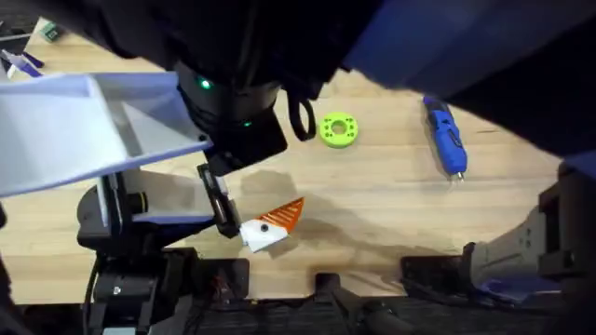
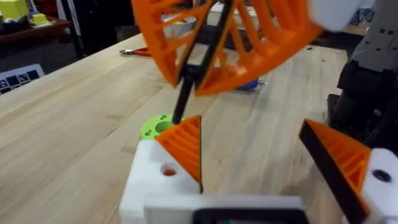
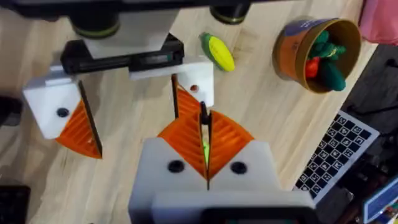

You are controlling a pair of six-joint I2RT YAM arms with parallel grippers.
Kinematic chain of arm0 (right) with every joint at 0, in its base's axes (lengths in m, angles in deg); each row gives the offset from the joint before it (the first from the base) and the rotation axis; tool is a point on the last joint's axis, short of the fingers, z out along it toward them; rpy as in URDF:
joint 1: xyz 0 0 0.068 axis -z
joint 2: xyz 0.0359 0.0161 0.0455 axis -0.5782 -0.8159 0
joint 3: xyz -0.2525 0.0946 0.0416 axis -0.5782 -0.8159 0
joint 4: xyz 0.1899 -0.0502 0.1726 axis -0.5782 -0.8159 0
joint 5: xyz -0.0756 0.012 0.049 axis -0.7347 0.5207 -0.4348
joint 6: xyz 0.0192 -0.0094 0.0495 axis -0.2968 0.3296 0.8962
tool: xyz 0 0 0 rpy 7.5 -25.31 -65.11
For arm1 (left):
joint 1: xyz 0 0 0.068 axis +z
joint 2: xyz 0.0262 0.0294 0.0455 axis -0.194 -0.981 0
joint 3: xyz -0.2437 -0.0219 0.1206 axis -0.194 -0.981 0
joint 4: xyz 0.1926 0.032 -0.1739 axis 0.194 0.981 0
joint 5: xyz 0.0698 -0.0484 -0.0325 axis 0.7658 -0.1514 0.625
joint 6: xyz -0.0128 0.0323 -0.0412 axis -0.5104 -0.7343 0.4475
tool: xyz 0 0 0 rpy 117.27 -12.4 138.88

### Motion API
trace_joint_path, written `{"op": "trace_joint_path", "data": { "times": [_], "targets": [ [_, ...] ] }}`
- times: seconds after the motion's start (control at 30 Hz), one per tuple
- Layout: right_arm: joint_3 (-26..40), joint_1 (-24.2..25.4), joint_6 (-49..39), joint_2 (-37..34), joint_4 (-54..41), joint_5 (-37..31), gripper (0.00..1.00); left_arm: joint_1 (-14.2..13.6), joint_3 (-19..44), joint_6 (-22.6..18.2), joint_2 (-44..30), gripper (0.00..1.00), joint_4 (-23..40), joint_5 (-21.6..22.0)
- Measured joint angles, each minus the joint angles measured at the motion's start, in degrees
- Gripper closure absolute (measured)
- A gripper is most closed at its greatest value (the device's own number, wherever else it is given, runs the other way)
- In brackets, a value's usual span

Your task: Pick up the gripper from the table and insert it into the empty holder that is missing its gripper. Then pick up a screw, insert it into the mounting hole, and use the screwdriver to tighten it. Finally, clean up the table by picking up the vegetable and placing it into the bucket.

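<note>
The orange wedge (image 2: 184,147) sat seated on the white holder (image 2: 148,180), which was one finger of the left claw (image 2: 249,134). That claw's two fingers stood well apart. Near the wedge's foot showed a small round mounting hole (image 2: 168,170). Right above it hung the right claw (image 3: 205,134), its orange pads clamped together on a thin black pin (image 2: 185,93) whose lower end reached down to the wedge's top. I couldn't tell whether the pin was the screw.

I'd say the screw step was in hand. The next move called for bringing the tip down into that small hole.

The blue screwdriver (image 1: 445,136) lay on the surface (image 1: 391,195), well off to the right. The corn (image 3: 217,52) lay outside the bucket (image 3: 291,43).
</note>
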Motion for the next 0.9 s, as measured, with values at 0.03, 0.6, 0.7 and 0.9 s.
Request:
{"op": "trace_joint_path", "data": {
  "times": [0.03,0.6,0.7,0.9],
  "targets": [
    [0.0,0.0,-0.1,0.0,-0.1,0.0,0.995,0.0,0.0,0.0,0.0,0.015,0.0,0.0],
    [0.0,0.5,-2.5,0.0,-1.8,-0.3,0.995,0.0,0.0,0.0,0.0,0.016,0.0,0.0],
    [0.0,0.5,-3.3,0.0,-1.6,-0.3,0.995,0.0,0.0,0.0,0.0,0.015,0.0,0.0],
    [0.0,0.5,-4.8,-0.2,-1.4,-0.3,0.995,0.0,0.0,0.0,0.0,0.015,0.0,0.0]
  ]
}}
